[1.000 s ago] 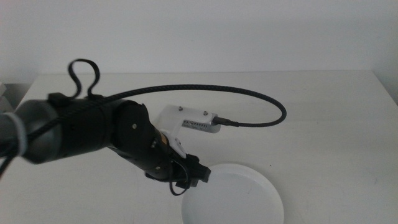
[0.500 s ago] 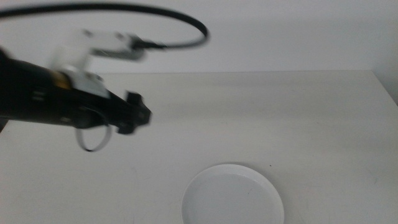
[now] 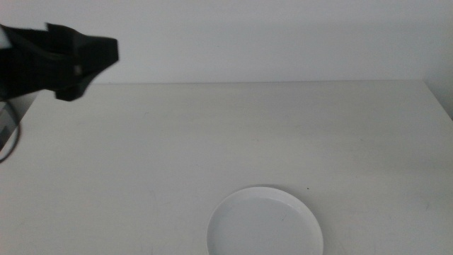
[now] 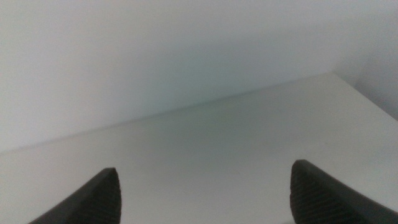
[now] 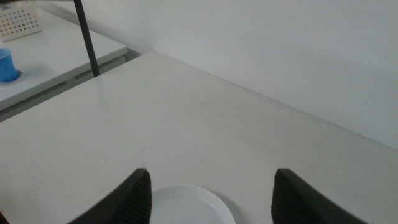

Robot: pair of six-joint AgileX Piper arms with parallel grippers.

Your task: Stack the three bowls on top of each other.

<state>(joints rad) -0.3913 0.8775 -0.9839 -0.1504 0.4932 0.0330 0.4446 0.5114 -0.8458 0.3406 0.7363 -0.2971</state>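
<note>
One white bowl (image 3: pixel 265 223) lies on the white table near the front edge, cut off by the picture's bottom; other bowls do not show in any view. My left gripper (image 3: pixel 106 51) hangs high at the far left, well away from the bowl. In the left wrist view that gripper (image 4: pixel 205 193) is open with only bare table and wall between its jaws. My right gripper (image 5: pixel 211 193) is open too, and the white bowl (image 5: pixel 189 202) lies on the table below and between its jaws. The right arm is out of the middle view.
The table's far edge meets a plain white wall (image 3: pixel 283 35). Off the table, the right wrist view shows a lower side surface with a blue cup (image 5: pixel 6 65), a white perforated basket (image 5: pixel 18 22) and a thin black pole (image 5: pixel 87 37).
The left arm has pulled away from the white bowl's rim, rising and swinging to the far left. The bowl has stayed where it was.
</note>
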